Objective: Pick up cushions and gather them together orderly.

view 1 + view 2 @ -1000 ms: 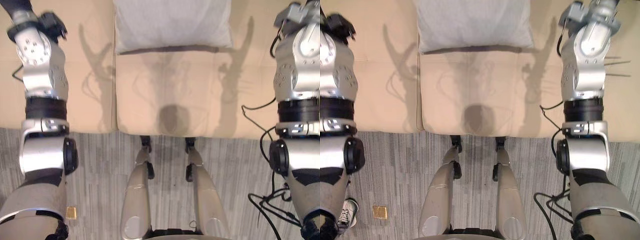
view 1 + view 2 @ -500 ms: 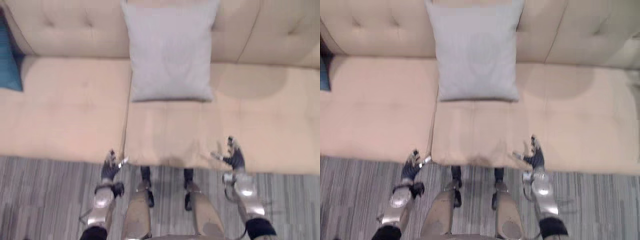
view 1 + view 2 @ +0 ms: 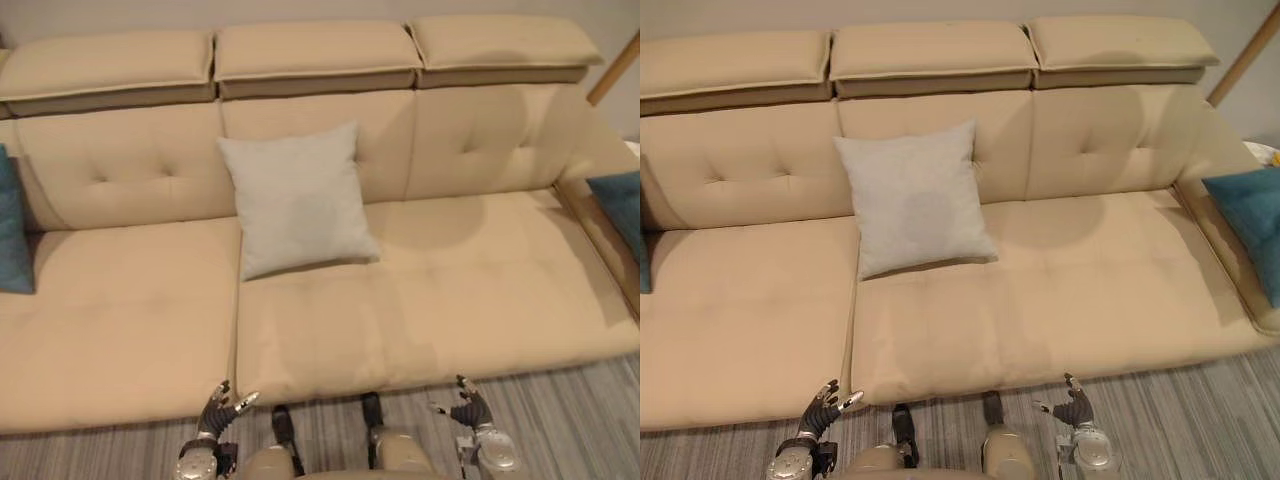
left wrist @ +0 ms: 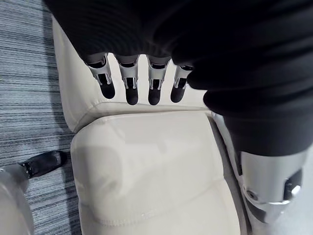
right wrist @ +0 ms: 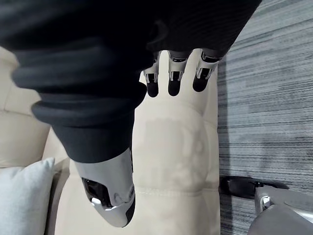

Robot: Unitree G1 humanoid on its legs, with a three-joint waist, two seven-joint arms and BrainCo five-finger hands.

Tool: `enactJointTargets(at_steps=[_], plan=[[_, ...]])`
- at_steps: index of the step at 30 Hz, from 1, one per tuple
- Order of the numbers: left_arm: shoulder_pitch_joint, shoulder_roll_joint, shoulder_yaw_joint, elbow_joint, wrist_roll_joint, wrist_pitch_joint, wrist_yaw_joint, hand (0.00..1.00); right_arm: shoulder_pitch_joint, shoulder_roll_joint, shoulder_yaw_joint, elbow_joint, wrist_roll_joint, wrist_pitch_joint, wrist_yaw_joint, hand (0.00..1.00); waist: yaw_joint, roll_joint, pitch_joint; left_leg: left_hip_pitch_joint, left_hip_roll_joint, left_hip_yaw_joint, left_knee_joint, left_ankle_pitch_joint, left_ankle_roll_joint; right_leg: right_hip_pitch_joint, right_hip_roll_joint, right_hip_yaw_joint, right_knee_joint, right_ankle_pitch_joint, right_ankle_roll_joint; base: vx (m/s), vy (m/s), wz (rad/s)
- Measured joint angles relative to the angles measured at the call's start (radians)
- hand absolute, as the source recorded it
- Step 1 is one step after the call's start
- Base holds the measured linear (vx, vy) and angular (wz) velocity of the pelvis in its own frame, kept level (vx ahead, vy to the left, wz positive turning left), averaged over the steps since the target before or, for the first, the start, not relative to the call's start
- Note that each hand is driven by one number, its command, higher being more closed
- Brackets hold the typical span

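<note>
A light grey cushion (image 3: 300, 200) leans upright against the backrest in the middle of the beige sofa (image 3: 450, 290). A teal cushion (image 3: 12, 235) stands at the sofa's far left end, cut off by the view's edge. Another teal cushion (image 3: 1250, 225) lies on the sofa's right end. My left hand (image 3: 215, 412) and right hand (image 3: 468, 408) hang low in front of the seat's front edge, both open and holding nothing. In the left wrist view straight fingers (image 4: 128, 83) point over the seat corner. The right wrist view has relaxed fingers (image 5: 175, 78) and the grey cushion (image 5: 19, 205) beyond.
Grey striped carpet (image 3: 560, 400) runs along the front of the sofa. The seat on either side of the grey cushion is bare. A wooden pole (image 3: 615, 70) slants at the upper right behind the sofa.
The camera has tilted up and pulled back, so the whole sofa and both teal cushions now show. Both arms have drawn back from over the seat to its front edge.
</note>
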Motion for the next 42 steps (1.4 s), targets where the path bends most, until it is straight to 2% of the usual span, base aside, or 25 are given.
enactJointTargets(at_steps=[1, 2, 3, 4, 6, 7, 8, 9, 10, 11, 12, 13, 15, 17, 19, 22, 25, 29, 33, 35, 36, 37, 39, 41, 42], plan=[[0.0, -0.002, 0.004, -0.025, 0.0, -0.002, 0.002, 0.0, -0.007, 0.0, 0.002, 0.003, 0.005, 0.002, 0.001, 0.0, -0.001, 0.018, 0.008, -0.028, 0.037, 0.004, 0.046, -0.022, 0.014, -0.022, 0.009, -0.03, 0.08, -0.026, 0.006, -0.09, 0.017, -0.06], [-0.002, -0.009, 0.005, -0.031, 0.0, -0.002, 0.003, 0.0, -0.019, 0.005, 0.004, 0.003, 0.007, 0.007, 0.0, 0.0, -0.002, 0.025, 0.014, -0.036, 0.051, 0.0, 0.063, -0.026, 0.014, -0.061, 0.011, -0.064, 0.228, -0.079, -0.06, -0.09, -0.062, 0.1], [0.002, -0.006, 0.003, -0.039, 0.0, -0.002, 0.003, 0.0, -0.009, 0.012, 0.017, 0.003, 0.009, 0.014, 0.0, 0.0, -0.001, 0.03, 0.017, -0.026, 0.061, -0.022, 0.08, -0.03, 0.019, -0.079, 0.002, -0.11, 0.51, -0.193, -0.115, -0.09, -0.095, 0.32], [0.008, -0.007, 0.001, -0.039, 0.0, 0.0, 0.003, 0.0, 0.001, 0.015, 0.032, 0.003, 0.011, 0.015, 0.001, 0.0, -0.001, 0.033, 0.019, -0.018, 0.06, -0.039, 0.089, -0.03, 0.019, -0.053, -0.012, -0.114, 0.65, -0.252, -0.109, -0.08, -0.127, 0.38], [0.013, -0.009, 0.001, -0.043, 0.0, 0.001, 0.004, 0.0, 0.008, 0.017, 0.052, 0.0, 0.012, 0.014, 0.003, 0.0, 0.013, 0.011, 0.005, -0.041, 0.059, -0.067, 0.121, -0.022, 0.007, 0.016, -0.03, -0.099, 0.759, -0.295, -0.082, -0.15, -0.19, 0.4], [0.018, -0.012, 0.003, -0.053, 0.001, 0.004, 0.005, 0.0, -0.003, 0.016, 0.056, -0.005, 0.013, 0.014, 0.002, 0.0, 0.015, 0.001, -0.001, -0.074, 0.06, -0.085, 0.142, -0.011, -0.007, 0.05, -0.03, -0.096, 0.725, -0.343, -0.061, -0.2, -0.214, 0.35], [0.019, -0.013, 0.006, -0.061, 0.001, 0.006, 0.005, 0.0, -0.013, 0.013, 0.055, -0.009, 0.013, 0.014, 0.001, 0.0, 0.019, -0.005, -0.004, -0.09, 0.066, -0.091, 0.148, 0.001, -0.017, 0.052, -0.021, -0.099, 0.688, -0.371, -0.065, -0.24, -0.196, 0.16], [0.019, -0.037, 0.011, -0.063, 0.0, 0.01, 0.008, 0.0, -0.022, 0.002, 0.049, -0.018, 0.013, 0.014, -0.001, 0.0, 0.032, 0.011, -0.006, -0.109, 0.079, -0.093, 0.138, 0.024, -0.027, 0.06, -0.002, -0.114, 0.624, -0.391, -0.081, -0.26, -0.166, -0.18], [0.028, -0.071, 0.002, -0.075, -0.003, 0.009, 0.01, 0.0, -0.026, -0.009, 0.045, -0.042, 0.016, 0.011, -0.005, 0.0, 0.055, 0.043, -0.008, -0.135, 0.106, -0.097, 0.097, 0.04, -0.038, 0.084, 0.036, -0.139, 0.501, -0.422, -0.129, -0.42, -0.238, -0.27], [0.027, -0.095, -0.011, -0.071, -0.007, 0.016, 0.012, 0.0, -0.049, -0.018, 0.043, -0.038, 0.023, 0.007, -0.007, 0.0, 0.059, 0.079, 0.006, -0.168, 0.121, -0.133, 0.057, 0.052, -0.057, 0.079, 0.067, -0.153, 0.431, -0.452, -0.173, -0.32, -0.175, -0.22], [0.026, -0.097, -0.011, -0.071, -0.007, 0.017, 0.012, 0.0, -0.051, -0.019, 0.042, -0.037, 0.024, 0.008, -0.007, 0.0, 0.059, 0.084, 0.009, -0.169, 0.123, -0.138, 0.053, 0.052, -0.057, 0.078, 0.069, -0.158, 0.428, -0.448, -0.175, -0.36, -0.139, 0.26], [0.025, -0.111, -0.02, -0.074, -0.009, 0.021, 0.014, 0.0, -0.052, -0.024, 0.036, -0.035, 0.036, 0.015, -0.01, 0.0, 0.04, 0.111, 0.023, -0.168, 0.13, -0.166, 0.003, 0.008, -0.114, 0.076, 0.081, -0.19, 0.396, -0.414, -0.197, -0.29, -0.026, 0.47], [0.024, -0.112, -0.028, -0.08, -0.01, 0.02, 0.02, 0.0, -0.038, -0.017, 0.026, -0.034, 0.037, 0.016, -0.011, 0.0, 0.036, 0.096, 0.029, -0.173, 0.121, -0.163, 0.032, 0.009, -0.107, 0.052, 0.065, -0.214, 0.373, -0.387, -0.235, -0.31, -0.045, 0.36], [0.025, -0.113, -0.031, -0.08, -0.01, 0.021, 0.02, 0.0, -0.033, -0.01, -0.003, -0.035, 0.044, 0.017, -0.015, 0.0, 0.031, 0.086, 0.026, -0.181, 0.081, -0.166, 0.188, -0.005, -0.095, 0.027, 0.039, -0.218, 0.362, -0.359, -0.237, -0.15, -0.047, 0.13], [0.029, -0.113, -0.029, -0.101, -0.009, 0.02, 0.022, 0.0, -0.018, -0.008, -0.005, -0.037, 0.044, 0.017, -0.023, 0.0, 0.036, 0.088, 0.024, -0.145, 0.075, -0.201, 0.311, -0.13, -0.082, -0.007, 0.042, -0.208, 0.35, -0.312, -0.225, -0.15, 0.021, -0.07], [0.03, -0.119, -0.034, -0.101, -0.009, 0.02, 0.022, 0.0, -0.018, 0.005, -0.006, -0.038, 0.044, 0.017, -0.023, 0.0, 0.034, 0.09, 0.025, -0.065, 0.067, -0.245, 0.296, -0.204, -0.088, 0.002, 0.053, -0.174, 0.347, -0.29, -0.203, -0.12, 0.083, -0.33], [0.025, -0.115, -0.037, -0.101, -0.01, 0.021, 0.021, 0.0, -0.006, 0.018, -0.017, -0.033, 0.044, 0.017, -0.022, 0.0, 0.032, 0.074, 0.012, -0.022, 0.046, -0.21, 0.218, -0.214, -0.082, 0.014, 0.044, -0.122, 0.278, -0.248, -0.167, -0.15, 0.146, -0.37], [0.012, -0.111, -0.037, -0.1, -0.009, 0.021, 0.022, 0.0, 0.001, 0.025, -0.048, -0.032, 0.055, 0.018, -0.024, 0.0, 0.028, 0.073, 0.004, -0.028, 0.023, -0.179, 0.203, -0.217, -0.078, 0.011, 0.043, -0.055, 0.191, -0.187, -0.138, -0.1, 0.142, -0.46], [0.013, -0.102, -0.035, -0.099, -0.009, 0.024, 0.022, 0.0, -0.022, 0.048, -0.049, -0.037, 0.08, 0.018, -0.024, 0.0, 0.012, 0.069, 0.006, -0.021, 0.038, -0.053, 0.258, -0.258, -0.053, -0.013, 0.073, 0.071, 0.137, -0.123, -0.123, -0.02, 0.099, -1.03], [0.012, -0.096, -0.036, -0.101, -0.009, 0.024, 0.022, 0.0, -0.046, 0.053, -0.044, -0.037, 0.09, 0.018, -0.024, 0.0, 0.006, 0.072, 0.008, -0.004, 0.081, 0.061, 0.277, -0.287, -0.047, -0.032, 0.055, -0.001, 0.111, -0.115, -0.177, 0.01, 0.08, -1.82], [0.01, -0.096, -0.037, -0.103, -0.009, 0.029, 0.022, 0.0, -0.072, 0.054, -0.041, -0.037, 0.096, 0.018, -0.026, 0.0, 0.006, 0.075, 0.011, 0.029, 0.114, 0.157, 0.278, -0.3, -0.048, -0.056, 0.014, -0.168, 0.135, -0.105, -0.219, 0.04, 0.071, -1.74], [0.01, -0.091, -0.037, -0.103, -0.009, 0.031, 0.022, 0.0, -0.077, 0.054, -0.039, -0.036, 0.098, 0.018, -0.026, 0.0, 0.006, 0.074, 0.011, 0.047, 0.124, 0.201, 0.28, -0.304, -0.046, -0.064, -0.005, -0.253, 0.15, -0.111, -0.239, 0.09, 0.061, -2.11], [0.006, -0.086, -0.047, -0.107, -0.009, 0.039, 0.021, 0.0, -0.089, 0.046, -0.038, -0.032, 0.114, 0.018, -0.031, 0.0, -0.004, 0.088, 0.014, 0.118, 0.168, 0.336, 0.298, -0.329, -0.063, -0.052, -0.081, -0.543, 0.202, -0.136, -0.316, 0.13, 0.003, -2.02], [-0.004, -0.073, -0.049, -0.119, -0.008, 0.04, 0.02, 0.0, -0.112, 0.05, -0.013, -0.008, 0.112, 0.018, -0.032, 0.0, -0.01, 0.093, 0.013, 0.206, 0.217, 0.502, 0.328, -0.348, -0.092, -0.041, -0.144, -0.805, 0.274, -0.144, -0.329, 0.27, -0.124, -2.56], [-0.012, -0.071, -0.049, -0.119, -0.008, 0.041, 0.02, 0.0, -0.119, 0.05, -0.003, -0.002, 0.112, 0.018, -0.032, 0.0, -0.01, 0.088, 0.011, 0.224, 0.22, 0.524, 0.335, -0.348, -0.092, -0.042, -0.141, -0.817, 0.287, -0.142, -0.322, 0.26, -0.173, -2.13]])
